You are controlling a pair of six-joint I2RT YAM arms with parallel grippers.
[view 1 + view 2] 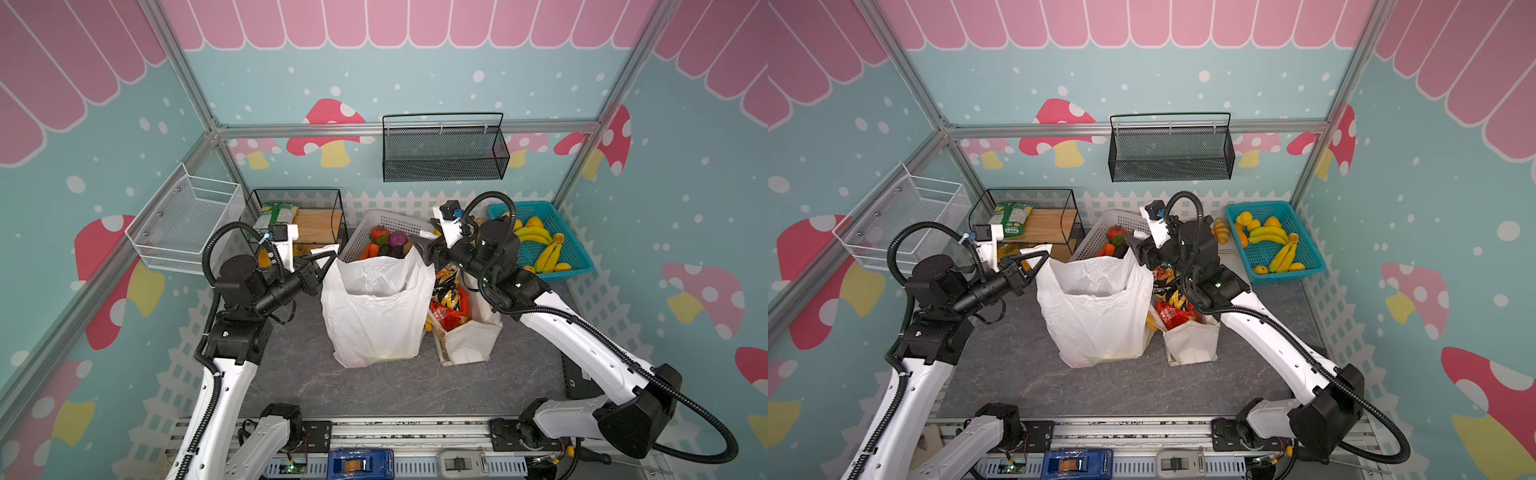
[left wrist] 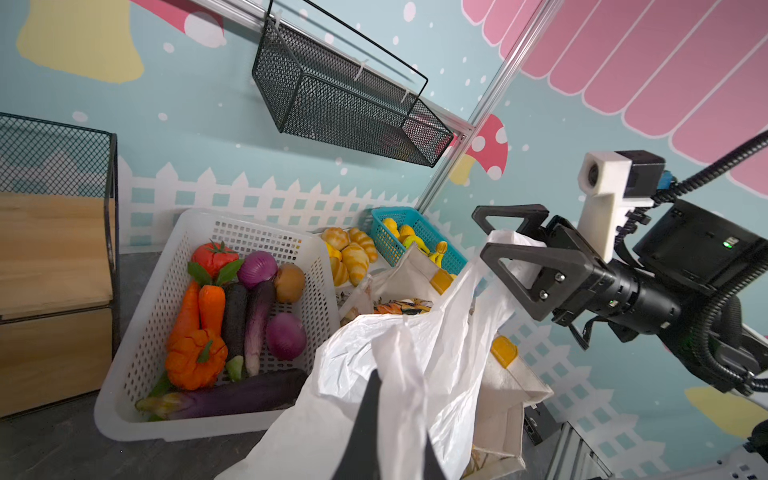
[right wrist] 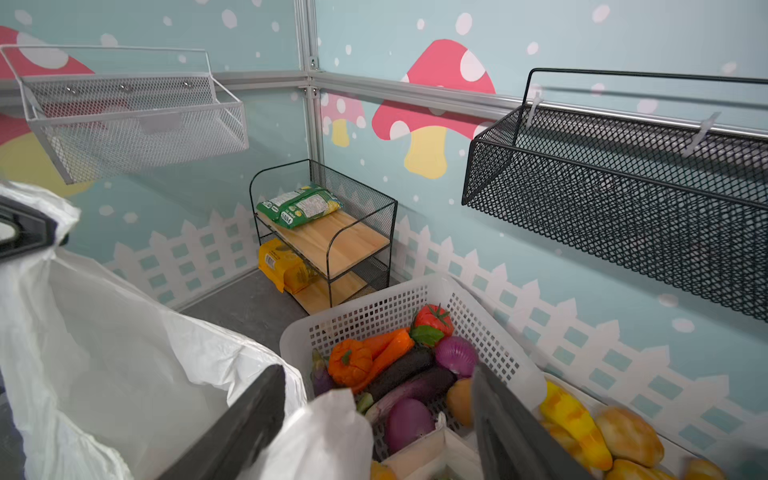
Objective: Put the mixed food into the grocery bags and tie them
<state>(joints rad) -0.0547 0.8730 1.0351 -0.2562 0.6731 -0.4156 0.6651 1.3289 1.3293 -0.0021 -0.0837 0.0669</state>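
Where: thin crinkly white plastic carrier bag (image 1: 374, 316) stands open just beside white perforated plastic basket (image 1: 386, 220) | left gripper (image 1: 328, 261): clamped on one loop handle (image 1: 324, 250) | right gripper (image 2: 486, 230): jaws apart, other handle (image 3: 324, 432) loose between | handling, I'd say: light, floppy, slippery film; pinch bunched handles.

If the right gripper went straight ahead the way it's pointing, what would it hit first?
Likely the white plastic bag's handle, between the right gripper's open jaws; then the vegetable basket.

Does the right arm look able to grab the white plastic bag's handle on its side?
Probably yes. The right gripper is open, and that handle of the white plastic bag sits between its jaws, with nothing else in between.
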